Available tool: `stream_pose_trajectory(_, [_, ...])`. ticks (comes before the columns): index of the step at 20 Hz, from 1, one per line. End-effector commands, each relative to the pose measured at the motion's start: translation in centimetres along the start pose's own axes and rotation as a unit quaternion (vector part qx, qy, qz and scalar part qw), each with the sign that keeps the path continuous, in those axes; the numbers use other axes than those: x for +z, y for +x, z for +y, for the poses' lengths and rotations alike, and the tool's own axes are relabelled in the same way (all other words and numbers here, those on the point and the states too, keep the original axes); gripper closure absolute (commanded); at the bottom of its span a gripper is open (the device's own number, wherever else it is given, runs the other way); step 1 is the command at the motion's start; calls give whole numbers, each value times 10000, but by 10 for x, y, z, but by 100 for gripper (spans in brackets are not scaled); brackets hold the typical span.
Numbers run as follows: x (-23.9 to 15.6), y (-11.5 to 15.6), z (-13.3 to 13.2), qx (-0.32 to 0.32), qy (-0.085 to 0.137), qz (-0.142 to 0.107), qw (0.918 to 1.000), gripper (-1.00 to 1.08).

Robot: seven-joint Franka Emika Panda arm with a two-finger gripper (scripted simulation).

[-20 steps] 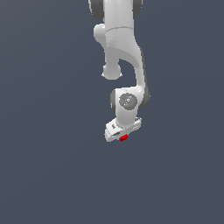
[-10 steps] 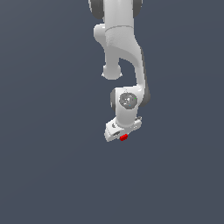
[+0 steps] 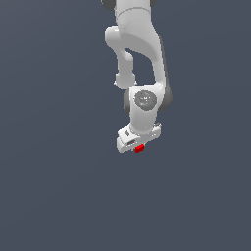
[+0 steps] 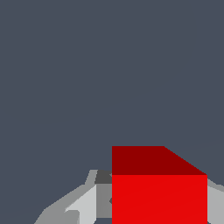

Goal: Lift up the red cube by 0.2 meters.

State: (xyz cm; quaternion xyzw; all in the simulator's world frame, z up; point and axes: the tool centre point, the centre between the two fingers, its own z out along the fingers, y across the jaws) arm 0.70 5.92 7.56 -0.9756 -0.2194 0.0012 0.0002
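Note:
The red cube (image 3: 139, 148) is a tiny bright red block sitting at the tip of my white gripper (image 3: 137, 145), which points downward in the middle of the exterior view. In the wrist view the red cube (image 4: 159, 197) fills the space between my two grey fingers (image 4: 89, 204), which press on its sides. The gripper is shut on the cube and holds it off the dark grey floor (image 3: 59, 196). The fingertips are hidden behind the cube and the hand in the exterior view.
The white arm (image 3: 139, 54) reaches down from the top of the exterior view. Only a plain dark grey floor (image 4: 109, 65) shows around it, and I see no other objects.
The gripper has moved up a little with the red cube held in it. The jaws stay shut on the cube.

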Motion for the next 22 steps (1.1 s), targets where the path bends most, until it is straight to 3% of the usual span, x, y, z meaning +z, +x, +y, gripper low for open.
stream_pose_trajectory(1, [-24,0,0,0,-3,8,10000,108])
stream_pose_trajectory(12, [-125,0,-1,-3,-5,10,10000,108])
stream_pose_trajectory(22, [-155,1,0,-2,-3,12,10000,108])
